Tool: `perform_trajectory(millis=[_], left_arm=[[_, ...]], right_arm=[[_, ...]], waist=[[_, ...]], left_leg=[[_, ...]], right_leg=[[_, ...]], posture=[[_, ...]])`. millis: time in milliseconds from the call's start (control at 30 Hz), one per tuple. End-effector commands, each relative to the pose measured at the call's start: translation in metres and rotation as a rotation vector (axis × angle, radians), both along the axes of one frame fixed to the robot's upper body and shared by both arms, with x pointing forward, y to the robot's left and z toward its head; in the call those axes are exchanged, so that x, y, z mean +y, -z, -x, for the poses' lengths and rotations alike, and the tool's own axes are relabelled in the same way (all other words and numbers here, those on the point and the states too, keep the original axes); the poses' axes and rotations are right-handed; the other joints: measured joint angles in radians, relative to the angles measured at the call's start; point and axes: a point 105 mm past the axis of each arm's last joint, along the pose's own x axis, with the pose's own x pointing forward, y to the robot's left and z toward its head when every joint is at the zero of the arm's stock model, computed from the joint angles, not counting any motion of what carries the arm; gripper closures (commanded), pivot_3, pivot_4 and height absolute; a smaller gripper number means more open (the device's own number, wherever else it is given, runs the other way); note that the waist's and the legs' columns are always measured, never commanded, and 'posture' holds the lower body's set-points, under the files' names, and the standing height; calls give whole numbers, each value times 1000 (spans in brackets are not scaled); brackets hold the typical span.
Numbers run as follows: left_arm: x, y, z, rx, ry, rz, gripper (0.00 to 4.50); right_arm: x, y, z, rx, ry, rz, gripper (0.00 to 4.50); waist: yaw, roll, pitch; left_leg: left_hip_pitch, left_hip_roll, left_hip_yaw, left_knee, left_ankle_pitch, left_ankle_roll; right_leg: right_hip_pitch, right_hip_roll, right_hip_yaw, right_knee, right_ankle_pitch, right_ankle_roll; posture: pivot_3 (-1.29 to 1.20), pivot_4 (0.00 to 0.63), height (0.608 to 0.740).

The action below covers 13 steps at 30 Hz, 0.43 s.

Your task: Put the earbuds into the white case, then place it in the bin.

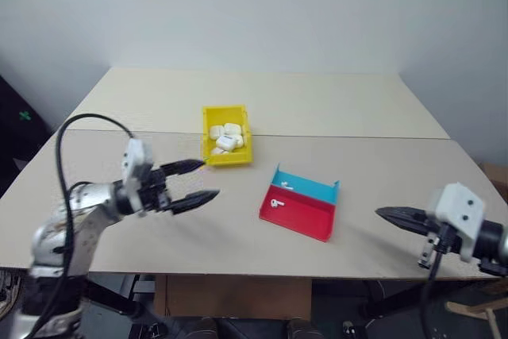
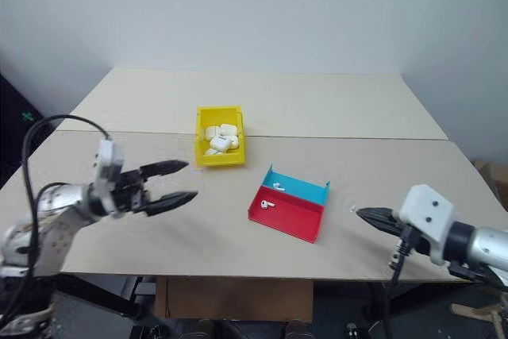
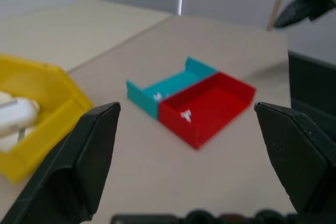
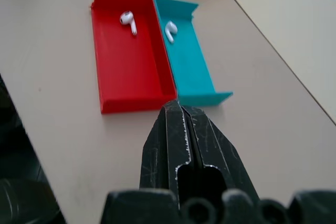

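two earbuds (image 4: pixel 128 21) in tray (image 4: pixel 131 85)

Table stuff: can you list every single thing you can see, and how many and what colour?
Table: two tan tops pushed together, across the whole scene.
Bin: one, bright yellow, near the table's middle, toward the robot's left.
White cases: several, glossy white, piled inside the bin; exact count unclear.
Tray: one, half red and half blue, beside the bin on the robot's right, nearer the robot.
Earbuds: two, white; one in the red half, one in the blue half.
Left tool: one, black fingers, open, holding nothing, near the bin.
Right tool: one, black fingers, shut, holding nothing, right of the tray.
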Motion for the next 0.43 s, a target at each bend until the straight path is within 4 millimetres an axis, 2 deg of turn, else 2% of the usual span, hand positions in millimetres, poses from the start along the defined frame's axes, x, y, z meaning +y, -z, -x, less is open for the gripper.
perform_trajectory(millis=[33, 133, 300, 433], left_arm=[[11, -11, 13, -61, 21, -73, 42], [22, -9, 20, -54, -10, -101, 42], [21, -12, 26, -84, -65, -56, 42], [20, -9, 31, -84, -79, -50, 42]], right_arm=[[-9, -13, 6, -46, -15, 58, 4500], [-13, -11, 8, -35, -18, 49, 4500], [-17, -4, 2, 7, -46, 57, 4500], [-14, -8, -10, -10, -68, 44, 4500]], waist=[[0, 0, 0], [-2, 0, 0], [-3, 0, 0], [-6, 0, 0]], left_leg=[[0, 0, 0, 0, 0, 0], [0, 1, 0, 0, 0, 0], [0, 1, 1, 0, 0, 0], [1, 1, 2, 0, 0, 0]], right_leg=[[0, 0, 0, 0, -1, -1], [0, 0, 0, 0, -2, -3], [0, 0, 0, 0, -2, -3], [0, 1, 1, 0, -2, -3]], posture=[[0, 150, 740], [0, 150, 740], [0, 150, 740], [0, 150, 740]])
